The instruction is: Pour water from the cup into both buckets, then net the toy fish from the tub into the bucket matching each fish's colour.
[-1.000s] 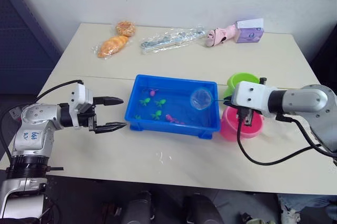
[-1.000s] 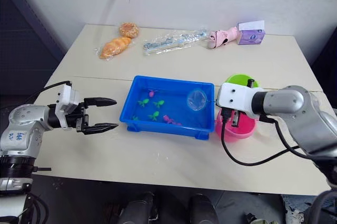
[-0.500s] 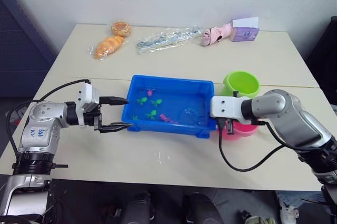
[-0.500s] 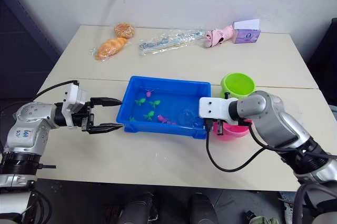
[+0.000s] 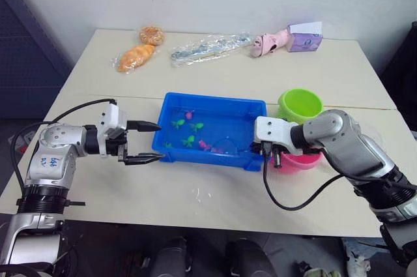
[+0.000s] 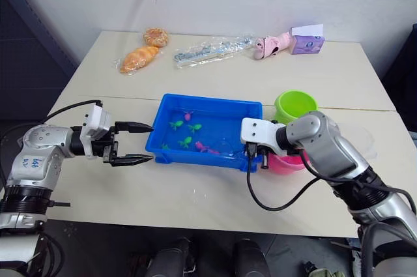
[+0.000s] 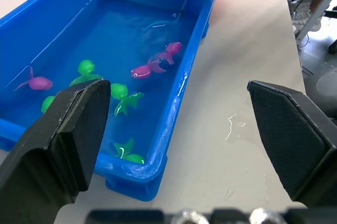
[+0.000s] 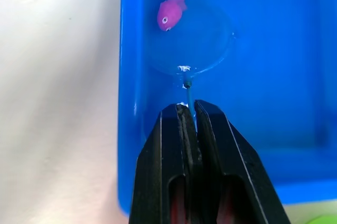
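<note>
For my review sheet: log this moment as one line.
right gripper: shut on net, hoop in tub by pink fish | left gripper: open beside tub

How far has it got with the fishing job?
Still early in the netting. The right gripper holds the net, dipped in the tub beside a pink fish. Green and pink fish remain in the water. The left gripper waits open. I cannot tell whether the buckets hold water or fish.

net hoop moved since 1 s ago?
Yes. The net, held in the shut right hand, went from above the tub's right end down into the water near its front wall, beside a pink fish.
</note>
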